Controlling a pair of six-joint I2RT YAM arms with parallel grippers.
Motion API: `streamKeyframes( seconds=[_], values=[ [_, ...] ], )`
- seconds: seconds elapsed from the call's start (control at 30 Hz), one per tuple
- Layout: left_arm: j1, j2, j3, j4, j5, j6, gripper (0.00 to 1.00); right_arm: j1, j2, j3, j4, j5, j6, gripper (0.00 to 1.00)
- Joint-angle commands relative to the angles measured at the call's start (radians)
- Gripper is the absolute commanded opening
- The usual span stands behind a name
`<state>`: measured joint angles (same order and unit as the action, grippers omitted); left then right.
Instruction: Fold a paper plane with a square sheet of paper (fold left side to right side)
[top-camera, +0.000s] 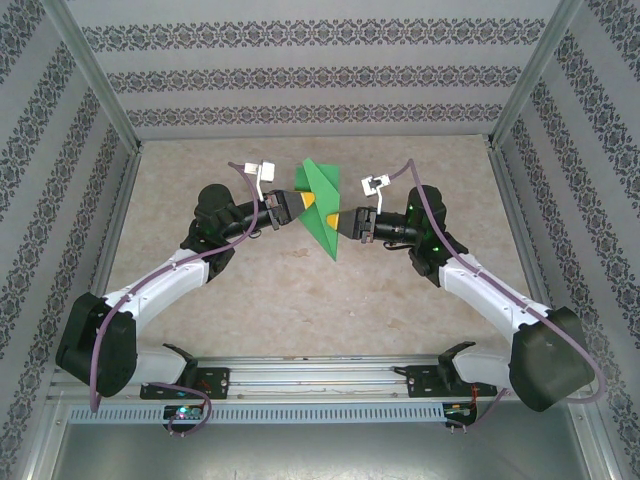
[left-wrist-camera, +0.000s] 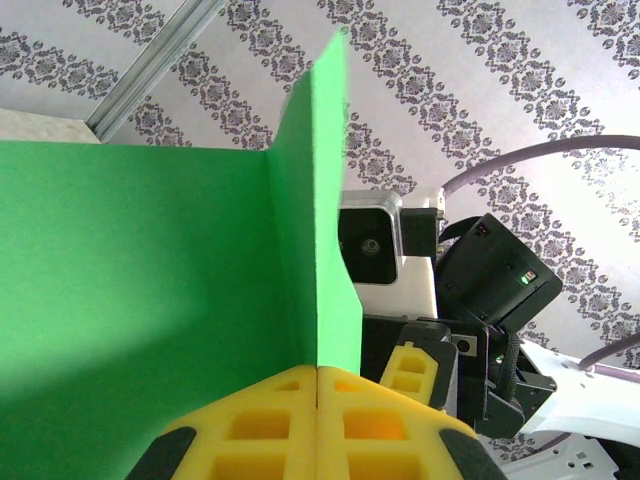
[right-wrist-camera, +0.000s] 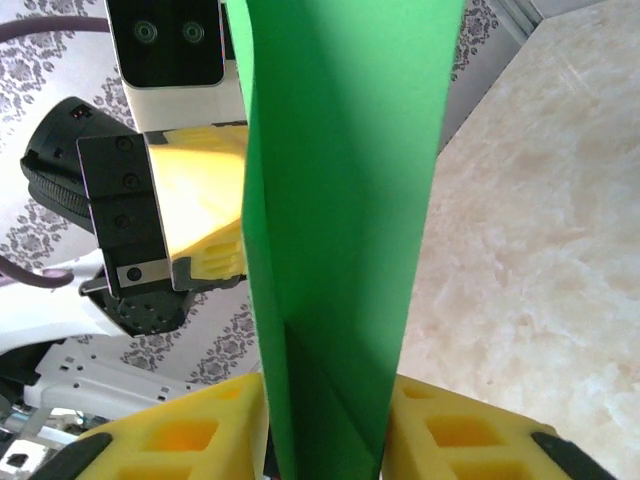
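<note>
The bright green paper (top-camera: 322, 205) is held in the air above the table between both arms, folded into a narrow shape with a pointed lower end. My left gripper (top-camera: 298, 203) is shut on its left edge. In the left wrist view the yellow fingertips (left-wrist-camera: 270, 420) meet on the paper (left-wrist-camera: 150, 280), where a flap stands up along a crease. My right gripper (top-camera: 340, 222) is closing on the lower part. The right wrist view shows the folded paper (right-wrist-camera: 340, 180) running up between its yellow fingers (right-wrist-camera: 470, 435), and the left gripper (right-wrist-camera: 205, 200) sits behind it.
The beige marbled table (top-camera: 320, 300) lies below, fenced by patterned walls and a metal frame (top-camera: 100, 90). The right wrist's white camera block (left-wrist-camera: 385, 250) is close behind the paper in the left wrist view. The arm bases stand on the rail (top-camera: 320, 380) at the near edge.
</note>
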<state>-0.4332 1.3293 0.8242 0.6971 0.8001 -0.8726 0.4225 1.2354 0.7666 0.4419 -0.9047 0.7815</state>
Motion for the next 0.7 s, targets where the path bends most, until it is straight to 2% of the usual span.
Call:
streamKeyframes(
  seconds=[0.0,0.07,0.17,0.27,0.4,0.53,0.67],
  values=[
    [-0.017,0.006,0.004,0.028,-0.007,0.011,0.08,-0.004,-0.007,0.031,0.004,0.011,-0.031,0.22],
    [-0.015,-0.001,0.001,0.004,-0.019,0.025,0.18,-0.005,-0.012,0.033,-0.014,0.019,-0.044,0.12],
    [-0.015,-0.036,-0.003,-0.081,-0.060,0.083,0.29,-0.005,-0.026,0.033,-0.059,0.035,-0.075,0.04],
    [-0.014,-0.097,0.003,-0.221,-0.123,0.167,0.40,-0.005,-0.046,0.035,-0.129,0.062,-0.125,0.00],
    [-0.013,-0.202,-0.017,-0.370,-0.257,0.256,0.51,-0.001,-0.083,0.046,-0.266,0.141,-0.223,0.00],
    [-0.012,-0.313,-0.051,-0.495,-0.395,0.318,0.58,0.039,-0.115,0.113,-0.539,0.342,-0.387,0.00],
    [-0.011,-0.441,-0.098,-0.623,-0.553,0.359,0.64,0.131,-0.118,0.192,-0.763,0.648,-0.520,0.00]
  ],
)
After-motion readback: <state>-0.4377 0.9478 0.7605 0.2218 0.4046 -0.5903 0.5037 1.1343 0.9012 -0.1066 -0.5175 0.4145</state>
